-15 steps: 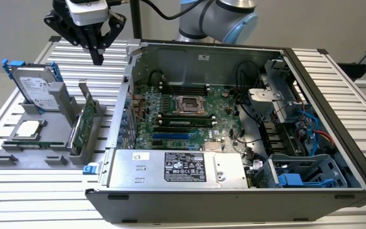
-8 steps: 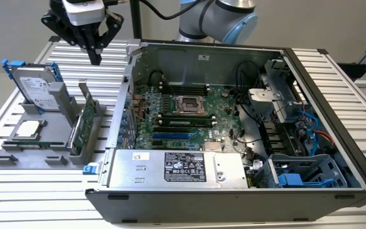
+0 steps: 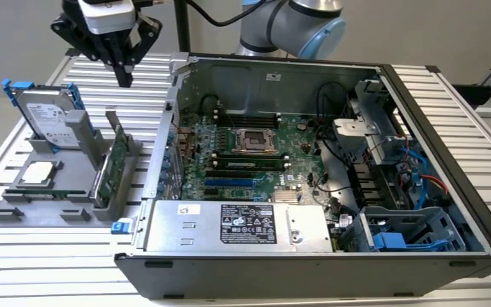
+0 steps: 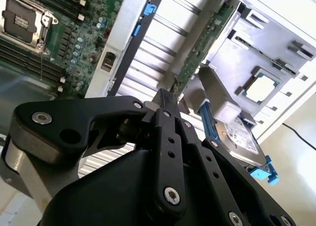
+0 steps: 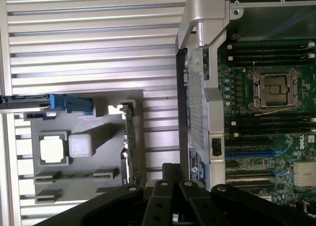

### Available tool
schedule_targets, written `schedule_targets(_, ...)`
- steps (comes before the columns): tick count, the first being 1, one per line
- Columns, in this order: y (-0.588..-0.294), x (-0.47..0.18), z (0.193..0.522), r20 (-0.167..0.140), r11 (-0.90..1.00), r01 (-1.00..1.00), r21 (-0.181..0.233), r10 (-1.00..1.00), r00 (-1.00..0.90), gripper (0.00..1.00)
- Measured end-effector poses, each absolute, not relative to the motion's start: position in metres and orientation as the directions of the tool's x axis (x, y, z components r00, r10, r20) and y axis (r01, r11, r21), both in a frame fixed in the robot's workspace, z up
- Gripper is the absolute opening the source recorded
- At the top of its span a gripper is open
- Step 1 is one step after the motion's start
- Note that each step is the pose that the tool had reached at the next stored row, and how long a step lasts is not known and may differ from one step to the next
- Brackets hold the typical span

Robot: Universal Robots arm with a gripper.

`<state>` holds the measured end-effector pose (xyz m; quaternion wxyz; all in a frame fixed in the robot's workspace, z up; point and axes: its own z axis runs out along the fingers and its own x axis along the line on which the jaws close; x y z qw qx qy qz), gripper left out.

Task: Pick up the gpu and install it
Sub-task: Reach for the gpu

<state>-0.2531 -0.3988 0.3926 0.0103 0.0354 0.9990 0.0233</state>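
**Green card in its holder, pincer shut above it**

Your pincer (image 3: 124,77) hangs empty with its fingers pressed together, above the gpu (image 3: 113,167) and apart from it. The card stands on edge in a slot of the grey holder (image 3: 75,198) on the counter (image 3: 41,256), near the open case's side wall (image 3: 164,147). The first wrist view shows it edge-on (image 5: 129,137).

If you come down closed, the tips would likely strike the thin top edge rather than straddle it. The hard drive (image 3: 48,118) stands in the same holder on one side and the case wall on the other, so a spread pincer drifting sideways could knock either. A skewed grip may make the board bind in its slot.
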Motion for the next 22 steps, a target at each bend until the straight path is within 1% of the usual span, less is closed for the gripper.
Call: schedule_targets(22, -0.399, -0.27, 0.393, -0.019, 0.996, 0.07, 0.047, 0.071, -0.997, 0.0)
